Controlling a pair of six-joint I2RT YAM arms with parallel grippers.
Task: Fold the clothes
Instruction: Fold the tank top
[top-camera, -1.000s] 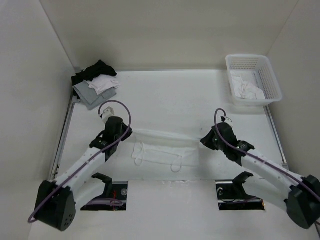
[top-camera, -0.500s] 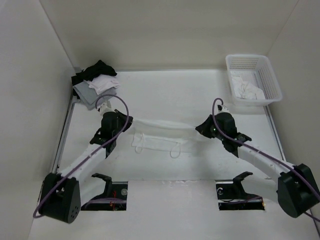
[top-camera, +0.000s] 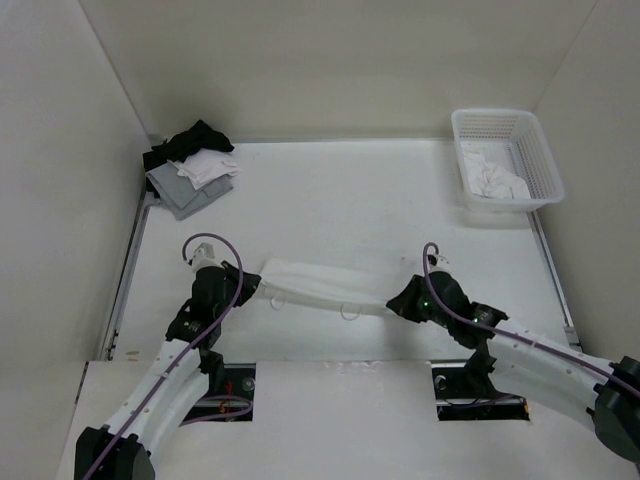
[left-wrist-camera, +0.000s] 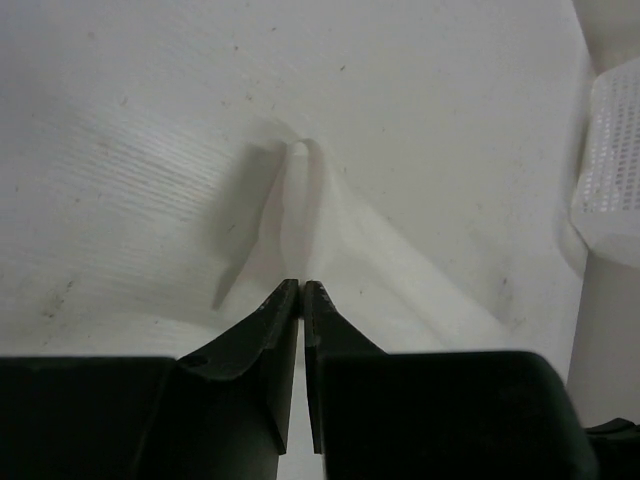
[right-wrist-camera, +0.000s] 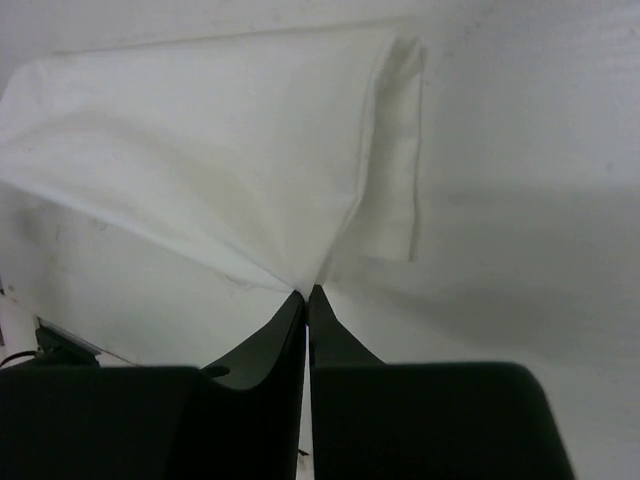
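A white cloth garment (top-camera: 325, 285) is stretched in a long band between my two grippers, low over the white table (top-camera: 350, 200). Two thin strap loops (top-camera: 350, 312) hang from its near edge. At the band's left end sits my left gripper (top-camera: 250, 283), shut on the cloth; the left wrist view shows the gripper (left-wrist-camera: 301, 286) pinching a fold of the garment (left-wrist-camera: 300, 200). The right gripper (top-camera: 396, 300) holds the right end. In the right wrist view that gripper (right-wrist-camera: 307, 291) is shut on a corner of the garment (right-wrist-camera: 220, 150), which fans out ahead.
A white lattice basket (top-camera: 548, 165) with white cloth inside stands at the back right, and shows again at the right edge of the left wrist view (left-wrist-camera: 610, 150). A heap of black, grey and white garments (top-camera: 190, 165) lies in the back left corner. White walls enclose the table.
Both arms have drawn back toward the near edge, pulling the garment with them. The cloth now lies as one narrow band, with the strap loops at its near edge.
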